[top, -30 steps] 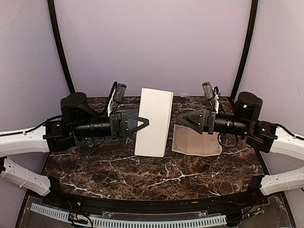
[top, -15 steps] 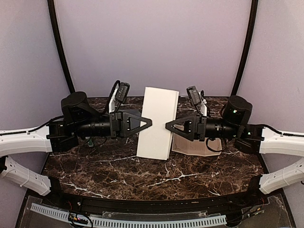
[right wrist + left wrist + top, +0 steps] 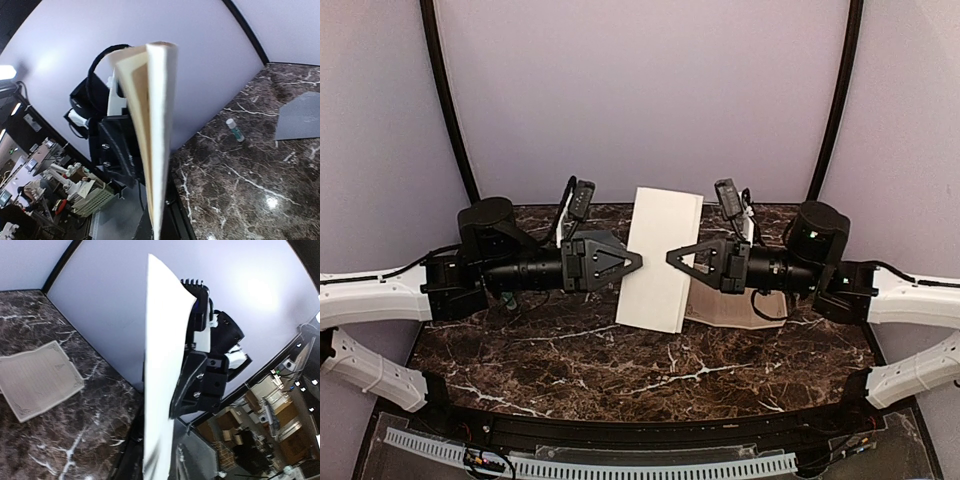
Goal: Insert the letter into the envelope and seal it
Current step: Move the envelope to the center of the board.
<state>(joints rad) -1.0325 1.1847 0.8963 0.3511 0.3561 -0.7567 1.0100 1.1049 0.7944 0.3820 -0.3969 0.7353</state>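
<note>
The letter (image 3: 732, 308), cream with fold creases and a thin ornamental border, lies flat on the marble tabletop (image 3: 620, 370), partly under the right arm (image 3: 790, 268). The envelope (image 3: 299, 117), plain grey-blue, also lies flat on the tabletop. The 2 arms reach inward, level, meeting at a white folded sheet (image 3: 656, 295) held upright in the air. The right claw (image 3: 672, 257) is clamped on its right edge. The left claw (image 3: 637, 260) meets the left edge, but is opening to let it go.

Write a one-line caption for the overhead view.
Left end effector and right end effector meet at an upright white sheet; letter lies on the table.
</note>
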